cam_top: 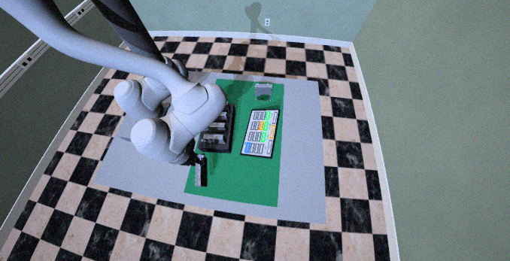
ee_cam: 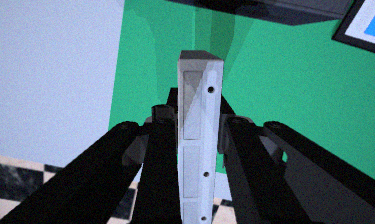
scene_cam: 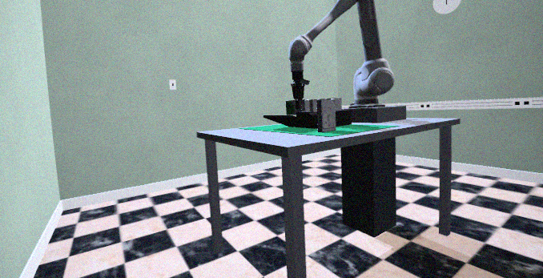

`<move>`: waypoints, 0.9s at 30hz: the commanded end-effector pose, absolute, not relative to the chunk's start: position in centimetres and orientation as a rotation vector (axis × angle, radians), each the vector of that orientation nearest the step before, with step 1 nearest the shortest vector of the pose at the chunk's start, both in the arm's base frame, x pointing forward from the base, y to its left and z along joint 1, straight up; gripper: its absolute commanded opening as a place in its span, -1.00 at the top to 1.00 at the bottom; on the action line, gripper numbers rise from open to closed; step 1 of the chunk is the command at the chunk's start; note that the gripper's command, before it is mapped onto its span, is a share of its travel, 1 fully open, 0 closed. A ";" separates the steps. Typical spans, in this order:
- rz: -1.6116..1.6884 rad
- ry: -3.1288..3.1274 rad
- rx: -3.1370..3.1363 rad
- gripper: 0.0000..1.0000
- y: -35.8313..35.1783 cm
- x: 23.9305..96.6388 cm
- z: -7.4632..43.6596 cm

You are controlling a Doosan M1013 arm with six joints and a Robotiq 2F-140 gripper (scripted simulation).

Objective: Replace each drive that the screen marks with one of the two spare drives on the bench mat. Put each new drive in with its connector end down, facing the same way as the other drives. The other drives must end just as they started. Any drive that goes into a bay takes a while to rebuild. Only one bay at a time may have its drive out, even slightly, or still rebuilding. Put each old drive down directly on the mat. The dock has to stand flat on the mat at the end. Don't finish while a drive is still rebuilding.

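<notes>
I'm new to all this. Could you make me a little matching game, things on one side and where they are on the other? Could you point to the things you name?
1. Drive in the tool [cam_top: 194,159] [scene_cam: 297,104] [ee_cam: 199,125]
2. Screen [cam_top: 260,133]
3. Green mat [cam_top: 244,184] [scene_cam: 276,129] [ee_cam: 284,70]
4. Dock [cam_top: 231,132]

A. On the tabletop, under the screen
B. Between two dark fingers
C. Left of the screen, top view
D. Right of the dock, top view

Pairs: 1-B; 2-D; 3-A; 4-C
</notes>
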State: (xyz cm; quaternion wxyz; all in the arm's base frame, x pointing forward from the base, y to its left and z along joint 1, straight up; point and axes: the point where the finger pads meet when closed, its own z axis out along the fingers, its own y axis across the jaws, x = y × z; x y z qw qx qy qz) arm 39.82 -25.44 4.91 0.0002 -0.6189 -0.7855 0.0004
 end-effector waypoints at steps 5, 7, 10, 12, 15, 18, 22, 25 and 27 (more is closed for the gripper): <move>0.001 -2.468 -1.944 0.80 -25.4 39.8 6.2; 0.001 -2.468 -1.944 0.80 -25.4 39.8 6.9; 0.001 -2.468 -1.944 0.80 -25.4 39.8 7.8; 0.001 -2.468 -1.944 0.80 -25.4 39.8 8.5; 0.001 -2.468 -1.944 0.80 -25.4 39.8 9.5; 0.001 -2.468 -1.944 0.80 -25.4 39.8 9.8; 0.001 -2.468 -1.944 0.80 -25.4 39.8 11.2; 0.001 -2.468 -1.944 0.80 -25.4 39.8 12.2; 0.001 -2.468 -1.944 0.80 -25.4 39.8 12.9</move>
